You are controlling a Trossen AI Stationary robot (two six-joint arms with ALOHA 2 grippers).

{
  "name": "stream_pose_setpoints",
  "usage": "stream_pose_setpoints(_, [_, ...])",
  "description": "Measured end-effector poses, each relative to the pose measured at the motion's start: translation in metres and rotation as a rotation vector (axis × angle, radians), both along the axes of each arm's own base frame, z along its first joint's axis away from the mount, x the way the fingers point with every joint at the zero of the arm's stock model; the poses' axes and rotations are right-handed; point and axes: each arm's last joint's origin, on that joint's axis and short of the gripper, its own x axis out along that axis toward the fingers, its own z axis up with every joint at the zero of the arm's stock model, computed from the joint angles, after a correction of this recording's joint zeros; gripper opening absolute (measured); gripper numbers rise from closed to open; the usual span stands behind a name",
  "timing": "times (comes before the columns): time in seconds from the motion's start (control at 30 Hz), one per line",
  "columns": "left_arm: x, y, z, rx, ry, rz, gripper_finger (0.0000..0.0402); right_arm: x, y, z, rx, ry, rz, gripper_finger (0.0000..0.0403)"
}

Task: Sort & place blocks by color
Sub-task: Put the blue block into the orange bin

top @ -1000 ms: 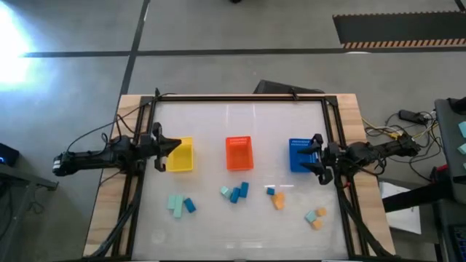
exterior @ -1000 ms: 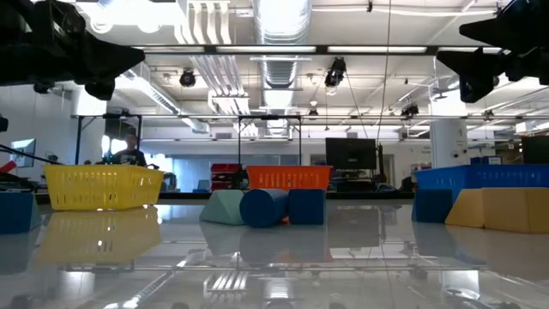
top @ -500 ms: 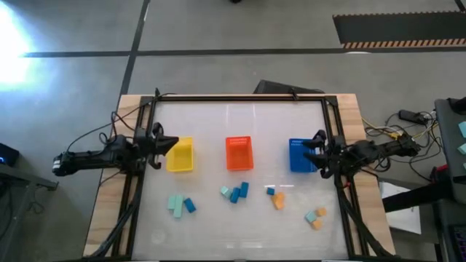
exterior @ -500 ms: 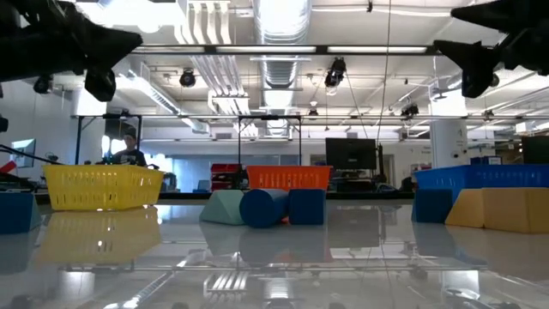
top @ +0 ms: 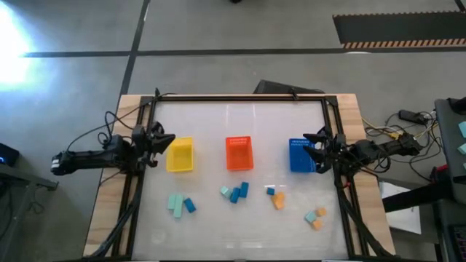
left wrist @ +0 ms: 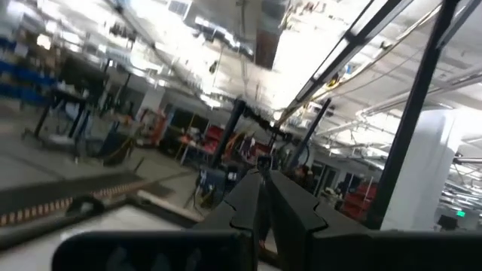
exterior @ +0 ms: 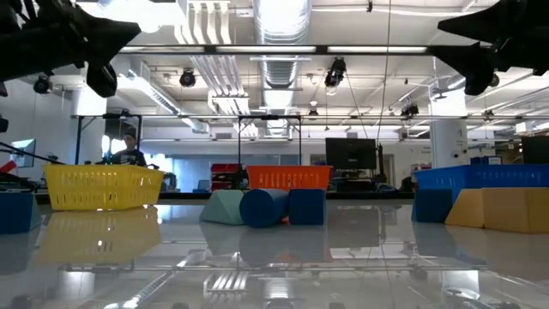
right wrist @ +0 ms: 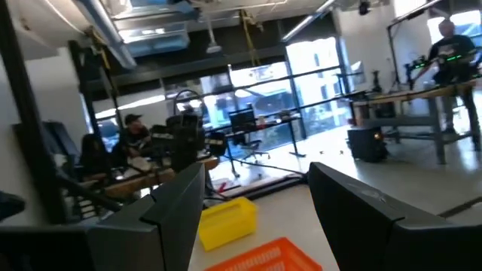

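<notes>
While none sat in a basket, the blocks (top: pixel 244 198) lay loose along the lower part of the high view, in four small clusters on the table (top: pixel 240 124): teal + blue pieces lower left (top: pixel 180 204), teal and blue ones at lower centre (top: pixel 236 192), a blue cube touching an orange block (top: pixel 275 197) just right of centre, and teal + orange bits (top: pixel 315 217) lower right. Above them, across mid-frame, stood three baskets in a row, well apart: yellow basket (top: pixel 180 155) left, orange basket (top: pixel 238 153) centre, blue basket (top: pixel 301 156) right. Left gripper (top: pixel 162 140) hung at the yellow basket's left edge, raised off the table per the low view, upper left; fingers looked pressed together in the left wrist view. Right gripper (top: pixel 314 146) hung over the blue basket's right side, also raised, upper right of the low view; its fingers (right wrist: pixel 181 199) stood clearly apart in the right wrist view, w/ nothing between them. Neither gripper touched any block. A person (exterior: pixel 129 150) sat in the room beyond, left-centre of the low view.
</notes>
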Motion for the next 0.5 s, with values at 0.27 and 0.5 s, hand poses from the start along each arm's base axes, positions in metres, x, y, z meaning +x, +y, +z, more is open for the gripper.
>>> stream_pose_setpoints(0.27, [0.008, 0.001, -0.007, -0.021, 0.075, -0.005, 0.0011, -0.002, -0.004, 0.001, 0.035, 0.002, -0.143, 0.0228])
stream_pose_setpoints(0.5, [0.0, 0.002, 0.019, 0.132, -0.153, 0.13, 0.0011, -0.008, -0.008, 0.012, 0.019, -0.087, -0.261, 0.0228])
